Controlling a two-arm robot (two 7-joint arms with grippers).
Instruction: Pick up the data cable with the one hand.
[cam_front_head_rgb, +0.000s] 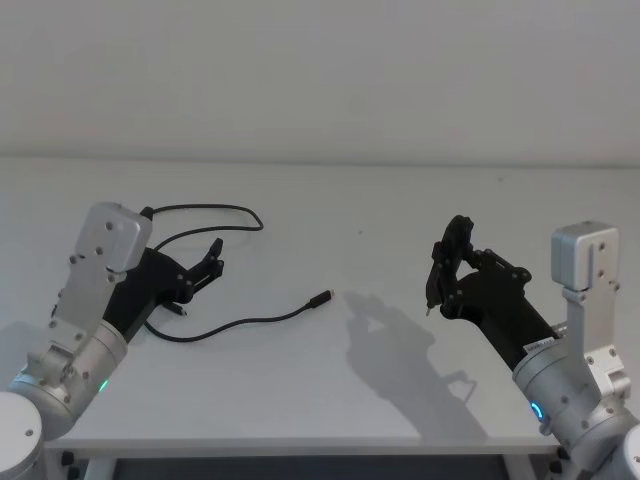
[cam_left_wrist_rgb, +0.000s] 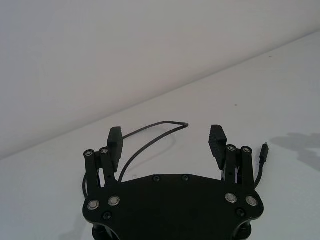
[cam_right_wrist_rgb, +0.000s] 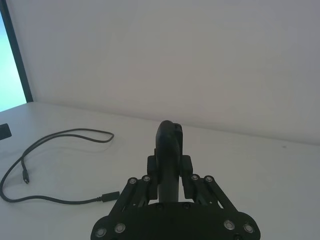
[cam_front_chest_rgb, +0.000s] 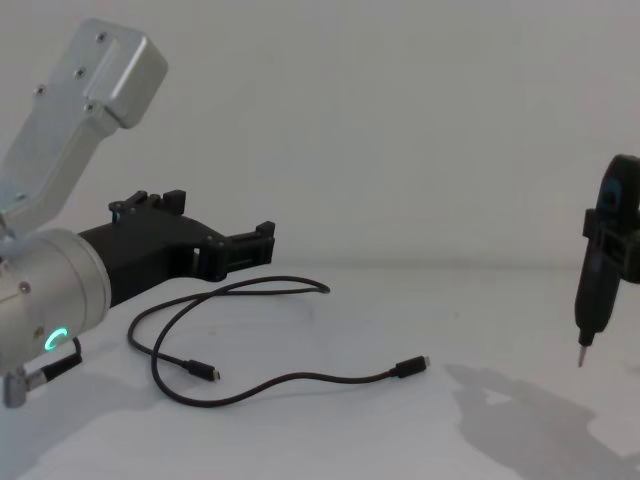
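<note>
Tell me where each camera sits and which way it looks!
Head: up high, looking down at the table; both arms, left gripper, right gripper.
Chest: lower, looking across the table; left gripper, right gripper at the right edge.
Left wrist: behind the open left gripper, facing the data cable.
Right wrist: behind the right gripper, shut on a black tool.
All four share the data cable.

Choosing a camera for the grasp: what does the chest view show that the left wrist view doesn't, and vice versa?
Chest adds: the cable's second plug and the right gripper shut on a tool. Left wrist adds: the gap between the left gripper's open fingers. Both: cable, left gripper, table.
</note>
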